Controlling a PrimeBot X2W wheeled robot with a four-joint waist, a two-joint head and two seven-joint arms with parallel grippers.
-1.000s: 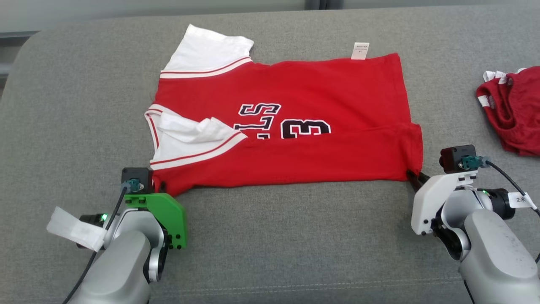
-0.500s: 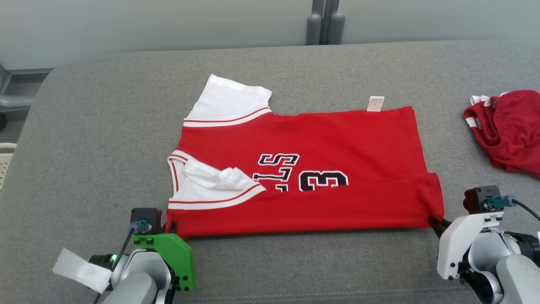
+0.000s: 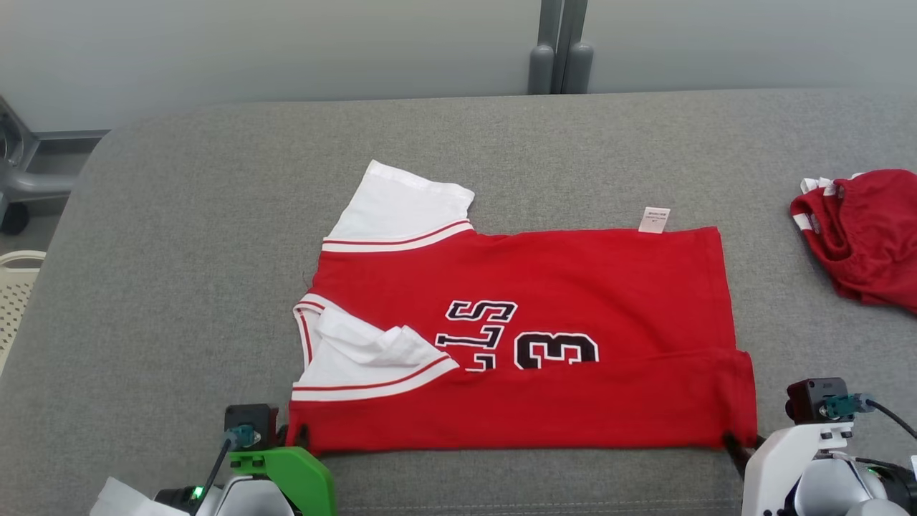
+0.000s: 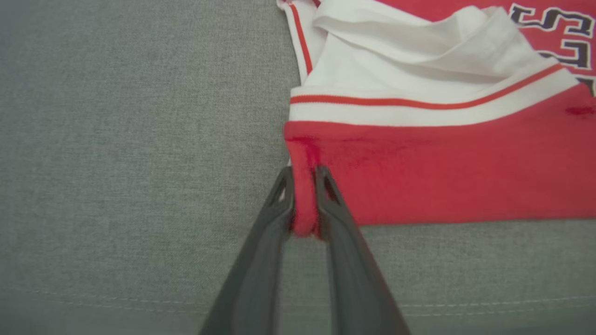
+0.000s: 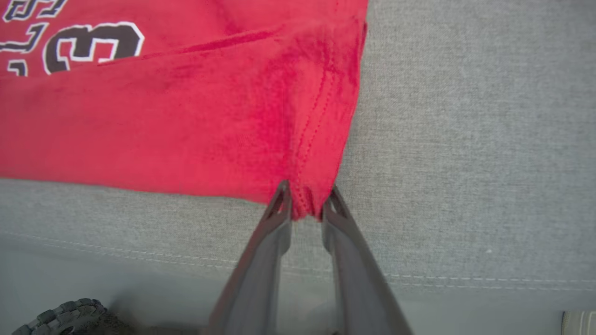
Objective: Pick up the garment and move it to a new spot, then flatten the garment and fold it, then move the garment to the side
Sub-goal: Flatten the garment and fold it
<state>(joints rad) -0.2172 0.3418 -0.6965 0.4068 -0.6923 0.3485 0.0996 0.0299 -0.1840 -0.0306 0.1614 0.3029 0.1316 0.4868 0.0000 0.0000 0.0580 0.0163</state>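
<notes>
The garment (image 3: 537, 287) is a red jersey with white sleeves, black lettering and a black "3", lying folded and flat on the grey cushion (image 3: 179, 251). My left gripper (image 3: 294, 433) sits at its near left corner. In the left wrist view the gripper (image 4: 303, 173) is shut on a bunched bit of the garment's (image 4: 442, 177) red hem. My right gripper (image 3: 731, 441) is at the near right corner. In the right wrist view the gripper (image 5: 308, 188) pinches the stitched corner of the garment (image 5: 186, 116) between its tips.
A second red garment (image 3: 860, 236) lies crumpled at the cushion's right edge. A pale basket (image 3: 14, 287) stands off the left side and a grey post (image 3: 559, 50) rises behind. The cushion's stitched front seam (image 5: 442, 279) runs just under my grippers.
The whole head picture has slid downward as the camera moved. Both grippers stay at the garment's near corners, and the garment keeps its shape.
</notes>
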